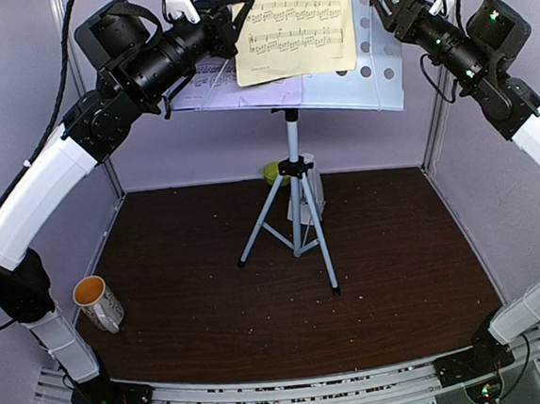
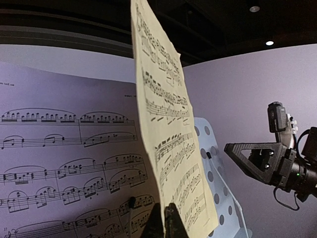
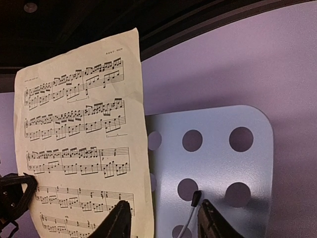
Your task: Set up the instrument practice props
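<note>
The pale perforated music stand [image 1: 372, 75] rises on its silver tripod [image 1: 297, 220] at mid-table. A lavender sheet-music page [image 1: 210, 77] lies on its left half. My left gripper [image 1: 232, 21] is shut on the left edge of the yellow page [image 1: 294, 20] and holds it upright against the stand. In the left wrist view the fingers [image 2: 173, 223] pinch the yellow page [image 2: 168, 129] in front of the lavender page [image 2: 64, 148]. My right gripper [image 1: 381, 8] is open and empty, facing the stand's bare right half [image 3: 223, 158], next to the yellow page [image 3: 79, 148]. The small white metronome [image 1: 313, 191] stands behind the tripod, partly hidden.
A white mug with an orange inside [image 1: 98, 303] stands at the table's left edge. A small green bowl [image 1: 273, 171] sits at the back behind the tripod. A wire page holder with a black tip [image 3: 195, 198] sticks up on the stand. Purple walls enclose three sides.
</note>
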Controlling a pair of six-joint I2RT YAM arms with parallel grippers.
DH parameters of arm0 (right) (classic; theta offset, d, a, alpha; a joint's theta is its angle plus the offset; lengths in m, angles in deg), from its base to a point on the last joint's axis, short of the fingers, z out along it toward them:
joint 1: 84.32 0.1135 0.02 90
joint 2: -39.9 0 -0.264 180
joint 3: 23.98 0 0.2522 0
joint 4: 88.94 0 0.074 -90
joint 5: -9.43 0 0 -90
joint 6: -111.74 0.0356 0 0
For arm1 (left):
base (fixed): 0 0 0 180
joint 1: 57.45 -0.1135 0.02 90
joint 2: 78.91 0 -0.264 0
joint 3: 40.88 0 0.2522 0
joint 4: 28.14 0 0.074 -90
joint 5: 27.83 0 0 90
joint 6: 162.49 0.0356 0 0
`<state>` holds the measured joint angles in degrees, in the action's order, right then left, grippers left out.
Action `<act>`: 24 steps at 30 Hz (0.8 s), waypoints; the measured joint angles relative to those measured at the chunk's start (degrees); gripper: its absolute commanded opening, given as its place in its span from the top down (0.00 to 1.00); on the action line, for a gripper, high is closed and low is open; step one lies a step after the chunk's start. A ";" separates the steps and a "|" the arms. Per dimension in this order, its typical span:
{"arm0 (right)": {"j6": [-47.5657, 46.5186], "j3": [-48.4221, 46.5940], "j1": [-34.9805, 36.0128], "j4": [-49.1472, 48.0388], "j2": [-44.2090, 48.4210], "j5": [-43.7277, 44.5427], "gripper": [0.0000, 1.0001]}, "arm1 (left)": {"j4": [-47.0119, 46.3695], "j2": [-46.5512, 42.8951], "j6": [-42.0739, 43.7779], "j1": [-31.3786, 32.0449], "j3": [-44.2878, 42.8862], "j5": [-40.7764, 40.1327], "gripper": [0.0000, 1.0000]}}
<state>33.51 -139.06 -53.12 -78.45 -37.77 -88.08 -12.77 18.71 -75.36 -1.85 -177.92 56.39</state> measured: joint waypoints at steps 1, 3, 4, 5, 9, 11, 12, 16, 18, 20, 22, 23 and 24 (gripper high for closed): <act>0.04 0.70 -0.02 0.44 0.63 0.57 0.45 | 0.00 0.00 -0.09 0.00 0.00 -0.09 1.00; 0.55 2.60 -0.07 1.40 2.25 1.40 0.43 | -0.02 0.00 -0.09 0.00 0.00 -0.04 1.00; 1.14 3.67 -0.07 1.55 3.15 1.57 0.44 | -0.04 0.00 -0.07 0.00 0.02 0.02 1.00; 2.16 4.46 -0.07 2.03 3.91 1.81 0.44 | -0.02 0.00 -0.02 0.00 0.02 0.15 1.00; 7.10 4.85 -0.07 4.98 5.66 2.89 0.49 | -0.04 0.00 0.52 0.00 0.02 0.76 1.00; 9.44 4.85 -0.07 6.45 6.16 3.26 0.51 | -0.04 0.00 0.85 0.00 0.02 0.92 1.00; 10.69 4.83 -0.07 7.21 6.34 3.30 0.52 | -0.02 0.00 1.03 0.00 0.02 0.94 1.00; 14.45 3.56 -0.07 10.73 5.79 2.80 0.53 | -0.04 0.00 1.62 0.00 0.02 1.18 1.00; 16.09 2.25 -0.07 12.57 4.94 2.23 0.53 | -0.07 0.00 1.92 0.00 0.02 1.49 1.00; 17.20 1.81 -0.09 13.53 4.35 1.70 0.53 | -0.09 0.00 2.12 0.00 0.02 1.70 1.00; 18.38 1.62 -0.15 14.16 3.74 0.92 0.54 | -0.13 0.00 2.25 0.00 0.02 1.81 1.00; 18.97 1.40 -0.26 14.29 3.23 0.39 0.55 | -0.17 0.00 2.34 0.00 0.02 1.92 1.00; 19.54 1.27 -0.33 14.36 2.80 -0.09 0.55 | -0.24 0.00 2.36 0.00 0.07 1.97 1.00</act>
<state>53.05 -137.79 -53.45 -64.09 -34.97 -88.17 -13.01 18.71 -73.00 -1.85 -177.86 58.35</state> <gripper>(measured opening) 0.460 0.004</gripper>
